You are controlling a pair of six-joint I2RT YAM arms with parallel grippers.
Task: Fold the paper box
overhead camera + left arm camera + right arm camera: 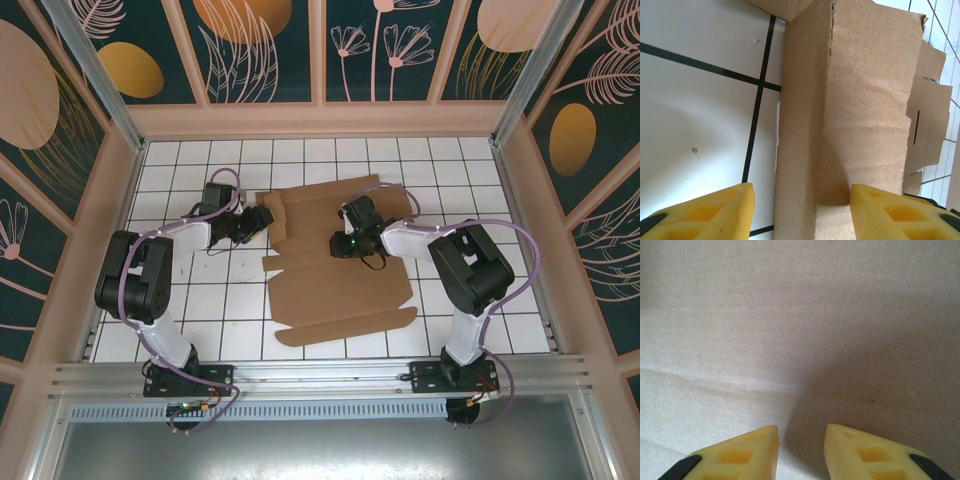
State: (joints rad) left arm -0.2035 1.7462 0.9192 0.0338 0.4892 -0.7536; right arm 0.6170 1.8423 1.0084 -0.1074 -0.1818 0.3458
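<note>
The brown paper box [335,290] lies mostly flat on the white tiled floor, with its flaps spread out. My left gripper [268,222] is at the sheet's left edge. In the left wrist view the gripper [802,187] is open, and a raised side flap of the box [865,100] stands between its yellow fingers [730,205] without being squeezed. My right gripper [340,243] rests over the upper middle of the sheet. In the right wrist view the gripper [801,429] points down at the bare cardboard [800,315], its jaws a little apart with nothing between them.
The tiled floor [200,300] is boxed in by dark patterned walls [320,120] at the back and both sides. A metal rail [320,375] runs along the near edge by the arm bases. Bare tiles lie left and right of the sheet.
</note>
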